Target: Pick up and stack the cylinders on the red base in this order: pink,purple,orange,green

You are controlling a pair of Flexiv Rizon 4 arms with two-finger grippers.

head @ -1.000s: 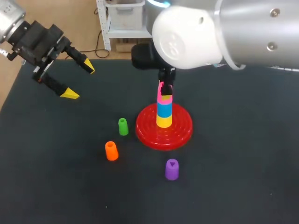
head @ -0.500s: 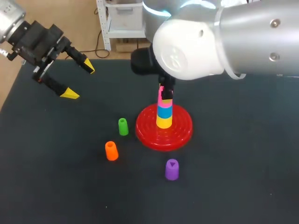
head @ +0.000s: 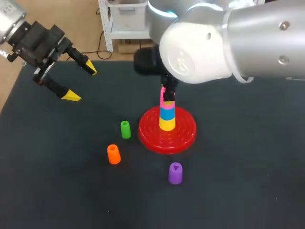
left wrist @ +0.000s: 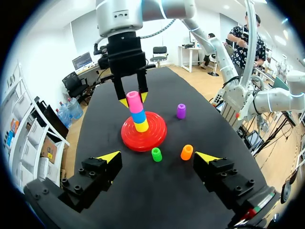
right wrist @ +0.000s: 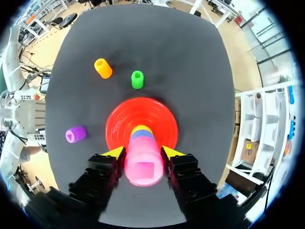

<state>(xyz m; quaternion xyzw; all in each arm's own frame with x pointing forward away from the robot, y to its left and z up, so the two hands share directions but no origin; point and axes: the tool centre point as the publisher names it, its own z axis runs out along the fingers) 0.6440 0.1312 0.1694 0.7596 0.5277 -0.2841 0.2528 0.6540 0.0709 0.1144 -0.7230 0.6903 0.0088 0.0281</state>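
Observation:
The red base [head: 183, 136] carries a stack: yellow at the bottom, blue above it, and the pink cylinder [head: 167, 101] on top. My right gripper [right wrist: 143, 153] comes straight down over the stack, and its fingers press the pink cylinder [right wrist: 144, 164] from both sides. On the mat near the base stand the green cylinder [head: 125, 129] and the orange cylinder [head: 113, 154]. The purple cylinder [head: 175, 173] stands in front of the base. My left gripper [head: 81, 82] hangs open and empty at the far left, well away from everything.
My right arm's large white body [head: 200, 43] hangs over the back of the table and hides the mat behind the stack. In the left wrist view the right gripper [left wrist: 134, 99] stands upright over the base [left wrist: 155, 136].
My right arm's body has shifted slightly to the right. The pink cylinder stays on the stack between the fingers. The left arm has not moved.

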